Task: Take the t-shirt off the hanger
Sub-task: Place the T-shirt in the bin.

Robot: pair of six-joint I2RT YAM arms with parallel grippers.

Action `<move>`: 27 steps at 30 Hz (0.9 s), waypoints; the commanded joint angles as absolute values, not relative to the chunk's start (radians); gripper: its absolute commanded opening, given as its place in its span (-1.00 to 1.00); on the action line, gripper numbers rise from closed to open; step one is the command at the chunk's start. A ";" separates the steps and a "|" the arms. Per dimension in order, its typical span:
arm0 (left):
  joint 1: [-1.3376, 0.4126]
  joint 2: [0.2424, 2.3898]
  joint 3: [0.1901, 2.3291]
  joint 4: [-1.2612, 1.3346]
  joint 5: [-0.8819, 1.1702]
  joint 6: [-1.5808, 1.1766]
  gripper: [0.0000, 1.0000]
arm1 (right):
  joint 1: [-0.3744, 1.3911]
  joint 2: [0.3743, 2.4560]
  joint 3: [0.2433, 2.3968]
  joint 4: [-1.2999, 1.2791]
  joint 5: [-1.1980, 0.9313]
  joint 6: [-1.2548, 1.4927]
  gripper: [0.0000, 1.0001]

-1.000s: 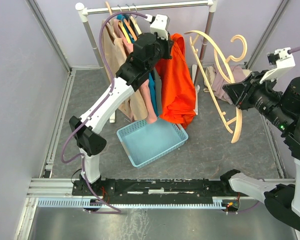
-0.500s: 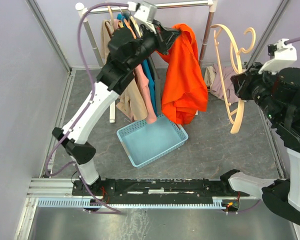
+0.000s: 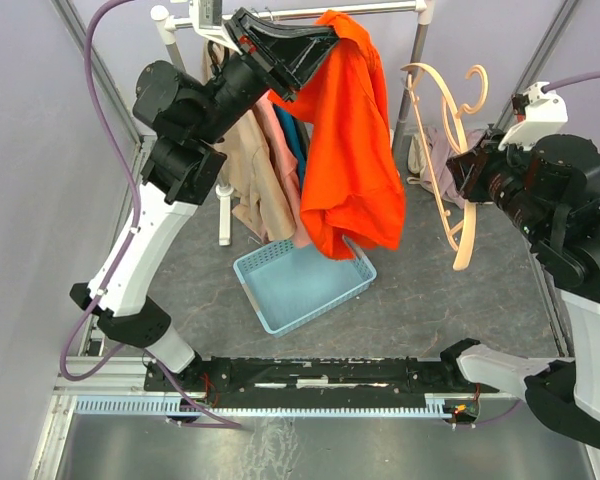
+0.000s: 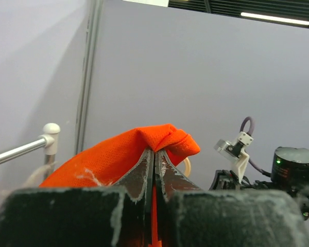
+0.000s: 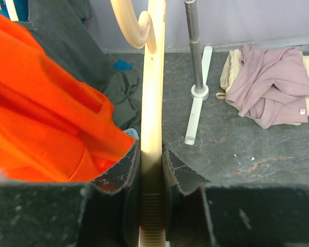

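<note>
t-shirt (image 3: 350, 140) from above: orange, pinched at one top fold by the left gripper (image 3: 325, 40), hoisted higher than half a second ago and now level with the rail (image 3: 380, 10), draped free, hem hanging at the far rim of the blue basket (image 3: 270, 300). bare wooden hanger (image 3: 445, 150) well apart to the right, clamped in the right gripper (image 3: 470, 175), shifted a little toward the middle since then. from the left wrist: fingers (image 4: 144, 170) pressed together on a bunched ridge of orange cloth, nothing else in the bite. from the right wrist: jaws closed on the hanger's flat stem, hook curling up ahead, orange cloth filling the left of the view but not threaded on the wood; lilac garment (image 5: 270, 82) heaped on the floor beyond. probably separated, then: removal as good as done, with only a release into the basket left.
</note>
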State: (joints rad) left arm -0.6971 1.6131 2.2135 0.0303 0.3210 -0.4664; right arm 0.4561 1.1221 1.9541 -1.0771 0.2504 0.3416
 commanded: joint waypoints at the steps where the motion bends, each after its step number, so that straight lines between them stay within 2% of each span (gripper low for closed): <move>1: -0.698 1.571 2.244 0.118 0.393 -0.559 -0.95 | 0.456 1.093 1.949 -0.989 0.234 0.350 -0.98; 4: -0.698 1.529 2.189 0.065 0.405 -0.540 -0.95 | 0.455 1.083 1.943 -0.989 0.227 0.352 -0.98; 11: -0.712 1.336 1.849 0.021 0.365 -0.461 -0.95 | 0.455 1.070 1.932 -1.009 0.194 0.354 -0.98; 20: -0.779 1.243 1.658 -0.204 0.364 -0.340 -0.95 | 0.456 1.075 1.925 -1.018 0.171 0.351 -0.98; 27: -0.871 1.137 1.424 -0.303 0.158 -0.260 -0.95 | 0.455 1.084 1.908 -1.005 0.150 0.366 -0.98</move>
